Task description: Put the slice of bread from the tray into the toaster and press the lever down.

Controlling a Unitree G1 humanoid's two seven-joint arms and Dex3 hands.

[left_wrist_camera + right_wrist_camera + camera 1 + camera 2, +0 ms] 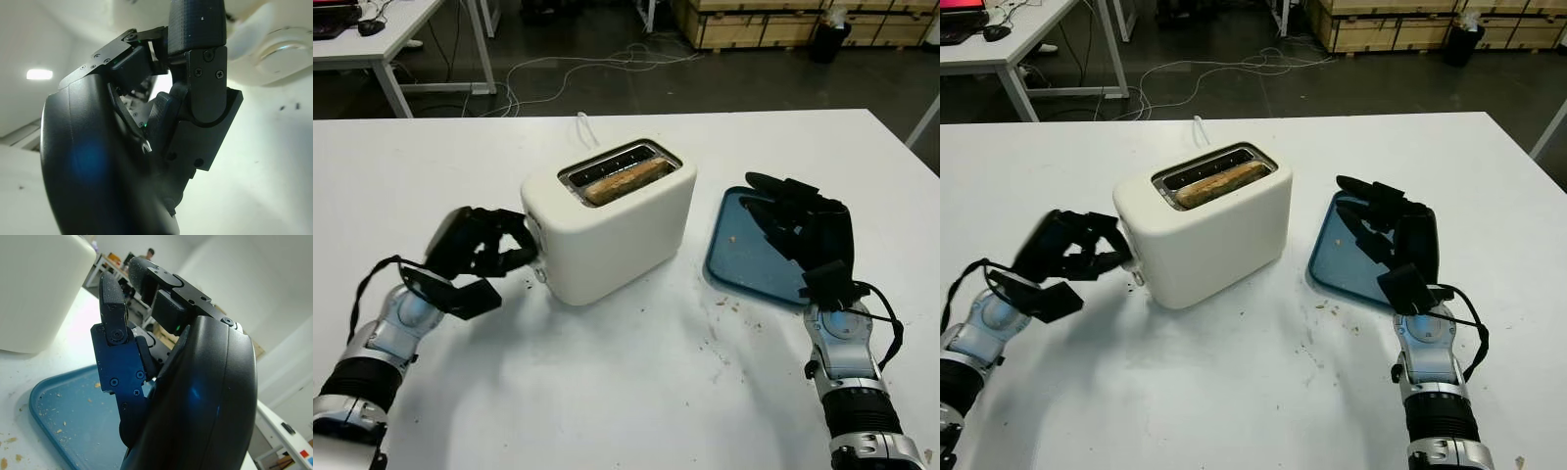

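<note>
- Browned slice of bread [625, 182]: seated in the slot of the cream plastic toaster [607, 230] at frame centre; light and crumbly.
- Left hand [487, 245]: fingers curled at the toaster's lever end, centre left; the stiff lever needs a firm downward press.
- Right hand [803, 230]: open, holding nothing, over the blue tray [729, 245] at right.

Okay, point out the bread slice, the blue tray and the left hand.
bread slice [625, 182], left eye view, its top crust.
blue tray [732, 238], left eye view, its bare floor.
left hand [480, 245], left eye view, its middle.

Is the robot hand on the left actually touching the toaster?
Touching, it seems: in the left eye view the left robot hand has its fingertips against the toaster's end, with no gap visible.
</note>
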